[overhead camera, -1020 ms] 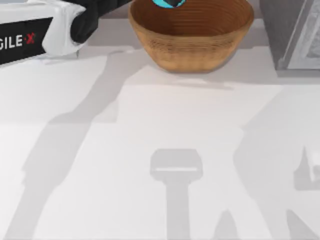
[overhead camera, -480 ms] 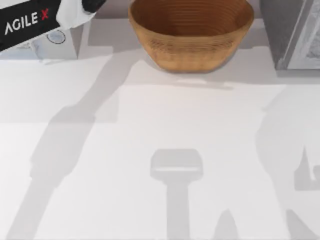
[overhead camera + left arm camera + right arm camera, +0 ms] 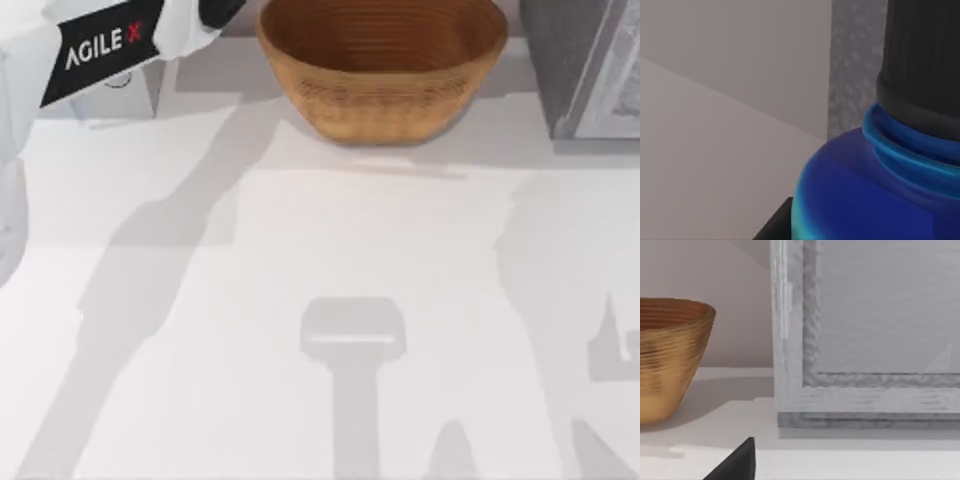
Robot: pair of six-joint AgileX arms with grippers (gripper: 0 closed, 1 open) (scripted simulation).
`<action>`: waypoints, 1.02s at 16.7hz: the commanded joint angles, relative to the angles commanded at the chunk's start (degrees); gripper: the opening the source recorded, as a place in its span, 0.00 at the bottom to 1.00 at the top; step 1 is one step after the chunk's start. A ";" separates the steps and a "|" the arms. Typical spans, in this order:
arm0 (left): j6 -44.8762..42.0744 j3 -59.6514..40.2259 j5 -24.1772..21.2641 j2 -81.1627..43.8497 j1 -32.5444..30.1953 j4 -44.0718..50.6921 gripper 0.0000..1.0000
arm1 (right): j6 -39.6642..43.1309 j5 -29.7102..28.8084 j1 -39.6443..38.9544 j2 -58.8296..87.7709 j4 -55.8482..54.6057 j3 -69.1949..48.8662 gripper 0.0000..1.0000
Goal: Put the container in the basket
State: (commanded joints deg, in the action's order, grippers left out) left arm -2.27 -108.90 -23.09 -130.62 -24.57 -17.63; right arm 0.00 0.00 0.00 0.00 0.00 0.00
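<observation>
Table: white, bare in the near and middle part, crossed by grey shadows of the arms.
Basket: tan wicker bowl at the far middle of the table, upright, ribbed walls, wide rim. Seen from above, nothing lies inside the part in view. The right wrist view catches it from the side.
Left arm: white link lettered AGILEX at the far left of the table, reaching toward the far edge, just left of the basket's rim.
Container: close before the left wrist camera; dark blue shoulder, turquoise edge, ribbed black cap above. It sits tight against the left gripper; a black finger edge shows beside its shoulder. Whether the fingers clamp it, I cannot tell. Not in the basket.
Grey appliance: boxy, far right of the table, well right of the basket; the right wrist view shows its framed front standing beside the basket.
Small grey box: far left, under the left arm.
Right arm: a black finger tip at the near edge of its wrist view; its grip cannot be told.
</observation>
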 joint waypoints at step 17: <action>0.08 -6.95 0.81 -5.97 -1.35 0.41 0.68 | 0.00 0.00 0.00 0.00 0.00 0.00 1.00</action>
State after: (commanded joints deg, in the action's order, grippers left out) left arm -2.19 -115.85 -22.28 -136.59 -25.93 -17.22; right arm 0.00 0.00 0.00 0.00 0.00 0.00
